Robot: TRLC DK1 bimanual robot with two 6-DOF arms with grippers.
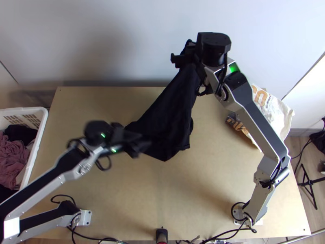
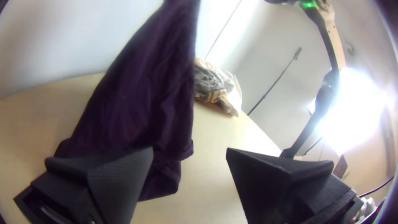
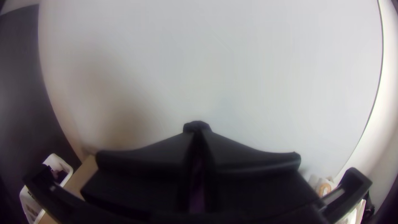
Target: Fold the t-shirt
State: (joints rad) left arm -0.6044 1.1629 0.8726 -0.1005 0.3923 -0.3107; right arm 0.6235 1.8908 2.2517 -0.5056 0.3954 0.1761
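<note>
We see the dark T-shirt (image 1: 168, 116) hanging over the middle of the counter (image 1: 227, 183), its top bunched; the right gripper (image 1: 186, 56), above the counter's far edge, has its fingers closed on that top; the left gripper (image 1: 139, 144), over the counter's middle, holds its fingers apart near the shirt's lower part; we see a printed bag (image 1: 280, 116) at the counter's far right, and a white basket (image 1: 43, 118) of clothes (image 1: 12, 156) at its left side.

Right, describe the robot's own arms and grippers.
The left arm and right arm have silver-grey links, black joints, black cables and green lights. The left gripper and right gripper each have two wide black fingers.
</note>
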